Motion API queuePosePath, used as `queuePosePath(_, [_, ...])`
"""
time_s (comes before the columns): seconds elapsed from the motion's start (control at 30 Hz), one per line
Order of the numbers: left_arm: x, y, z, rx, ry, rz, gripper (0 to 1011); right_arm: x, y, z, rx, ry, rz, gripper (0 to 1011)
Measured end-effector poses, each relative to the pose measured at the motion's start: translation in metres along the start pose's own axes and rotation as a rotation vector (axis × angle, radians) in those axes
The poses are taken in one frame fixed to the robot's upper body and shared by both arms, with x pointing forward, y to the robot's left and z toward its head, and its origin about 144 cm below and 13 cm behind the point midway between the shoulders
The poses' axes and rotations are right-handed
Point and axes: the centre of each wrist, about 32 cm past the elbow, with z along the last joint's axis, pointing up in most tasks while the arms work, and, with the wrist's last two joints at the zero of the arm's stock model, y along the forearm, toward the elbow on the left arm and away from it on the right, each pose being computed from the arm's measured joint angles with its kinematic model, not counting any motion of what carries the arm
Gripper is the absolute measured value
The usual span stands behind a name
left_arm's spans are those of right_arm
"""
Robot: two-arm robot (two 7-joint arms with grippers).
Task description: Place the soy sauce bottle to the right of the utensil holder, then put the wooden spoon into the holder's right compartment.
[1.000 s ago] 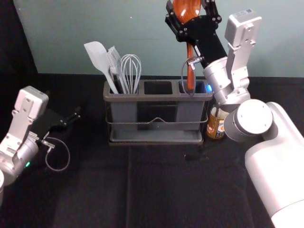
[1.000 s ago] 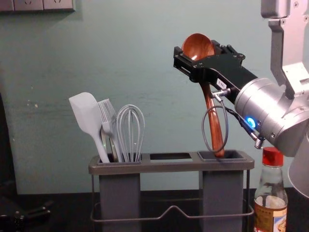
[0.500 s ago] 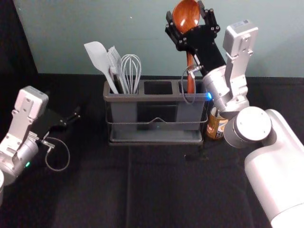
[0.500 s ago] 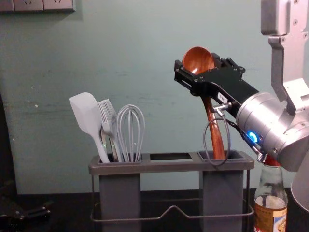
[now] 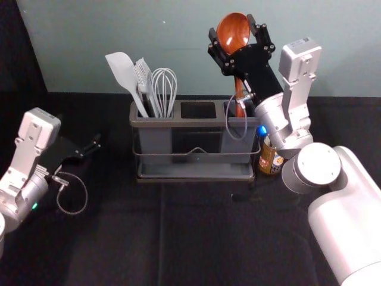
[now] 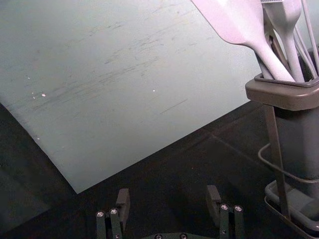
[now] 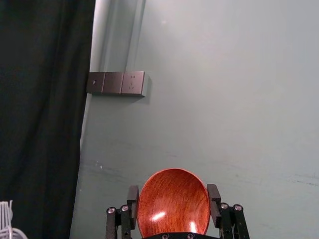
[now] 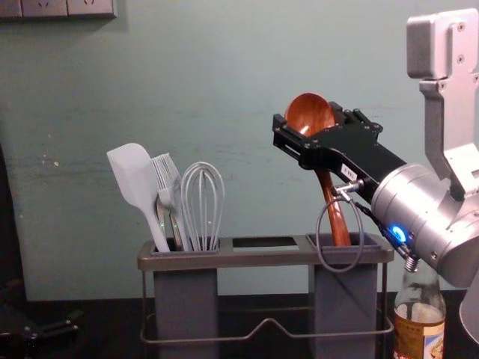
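Two arms here, and the left gripper point(image 5: 95, 144) sits parked at the left of the head view, mid-height, its fingers spread with a gap between. Next along, left of centre in the chest view: smooth pale spatula point(image 8: 133, 176), ribbed brush point(image 8: 168, 179), looped whisk point(image 8: 203, 202), all unmoved in the grey holder point(image 8: 269, 258) with its thin wire rail. And down comes the wooden spoon point(image 8: 308, 114), lower than a second ago! Glossy, red-brown, oval bowl up at right of centre, slim handle dipping into the right compartment point(image 8: 346, 292). The right gripper point(image 5: 231, 25), upper right of centre in the head view, has dropped with it, clamped on the bowl's sides. Far right, lower corner: the clear glass soy sauce bottle point(image 8: 420, 321), gold-brown label, upright just beside the holder, the lowered arm now across its top.
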Motion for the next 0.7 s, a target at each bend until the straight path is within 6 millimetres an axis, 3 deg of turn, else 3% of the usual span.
queuePosePath(0.7, [0.0, 0.0, 0.0, 0.0, 0.0, 0.0, 1005, -0.001, -0.008, -0.012, -0.03, 0.004, -0.002, 841])
